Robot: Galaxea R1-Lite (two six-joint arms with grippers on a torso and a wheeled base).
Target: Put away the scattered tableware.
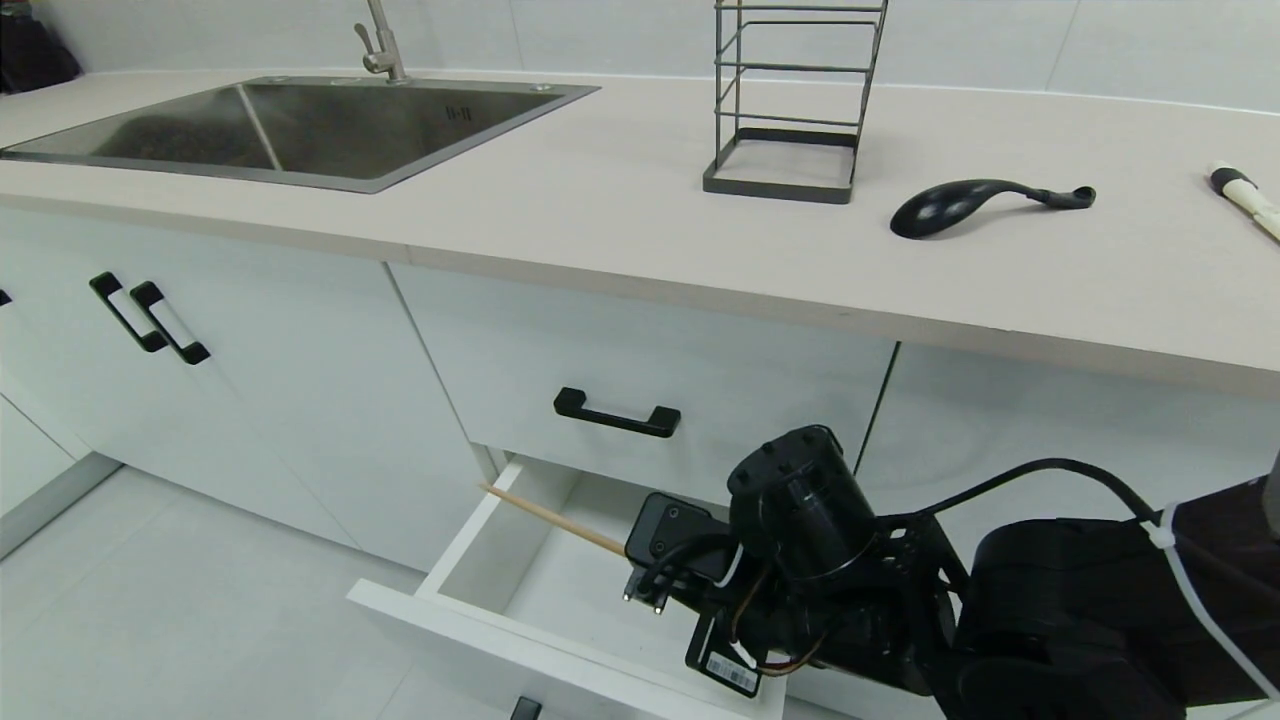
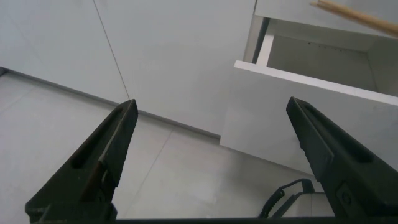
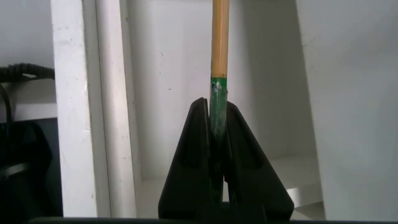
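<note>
My right gripper (image 3: 216, 124) is shut on the green-painted end of a wooden chopstick (image 3: 219, 37). In the head view the chopstick (image 1: 555, 520) sticks out at a slant from the right wrist, over the open white drawer (image 1: 480, 620) below the counter. The left wrist view shows my left gripper (image 2: 211, 106) open with nothing between its fingers, low over the floor and facing the drawer's front panel (image 2: 298, 93). A black spoon (image 1: 950, 205) lies on the counter. A white utensil with a black end (image 1: 1245, 195) lies at the counter's far right.
A dark wire rack (image 1: 795, 100) stands on the counter to the left of the spoon. The steel sink (image 1: 290, 120) is at the counter's left. A shut drawer with a black handle (image 1: 617, 412) sits above the open one. Grey floor lies to the left.
</note>
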